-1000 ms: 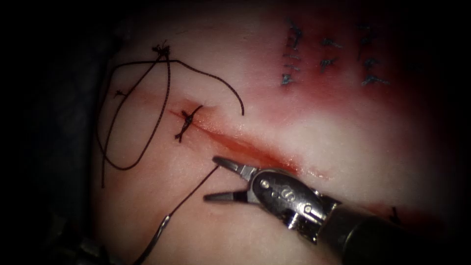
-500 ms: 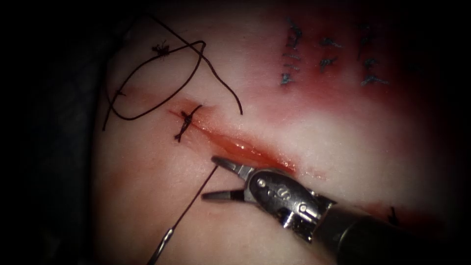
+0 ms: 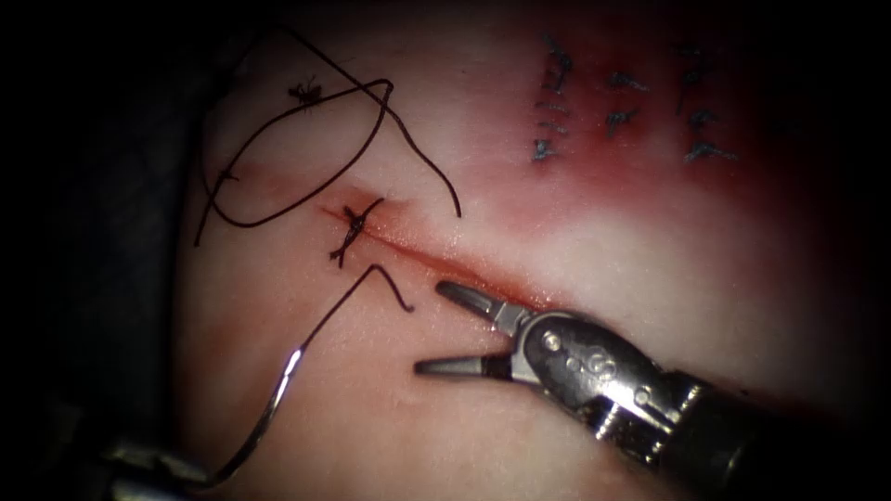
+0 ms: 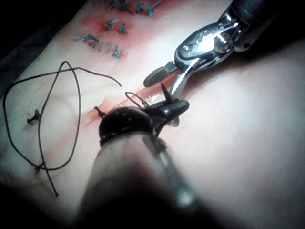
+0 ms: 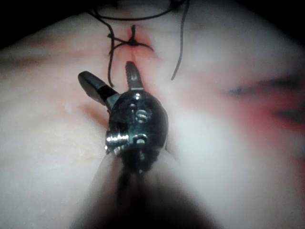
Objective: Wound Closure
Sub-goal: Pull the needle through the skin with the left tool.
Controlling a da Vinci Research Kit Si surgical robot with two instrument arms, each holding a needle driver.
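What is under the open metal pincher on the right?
Under the right tool, jaws open and holding nothing, lies bare tissue beside the cut. Its body covers the cut's far end. The needle, out of the tissue, sits lower left, held by the left tool.

The right arm's tool (image 3: 444,328) has two slim, tapered grey metal jaws on a rounded, polished steel wrist block (image 3: 580,357) set with small round screw heads and a faint stamped marking. Behind it, a ridged silver collar meets a dark, matte shaft (image 3: 742,455). The left arm's tool (image 4: 167,107) is a dark, rounded head on a pale shaft.
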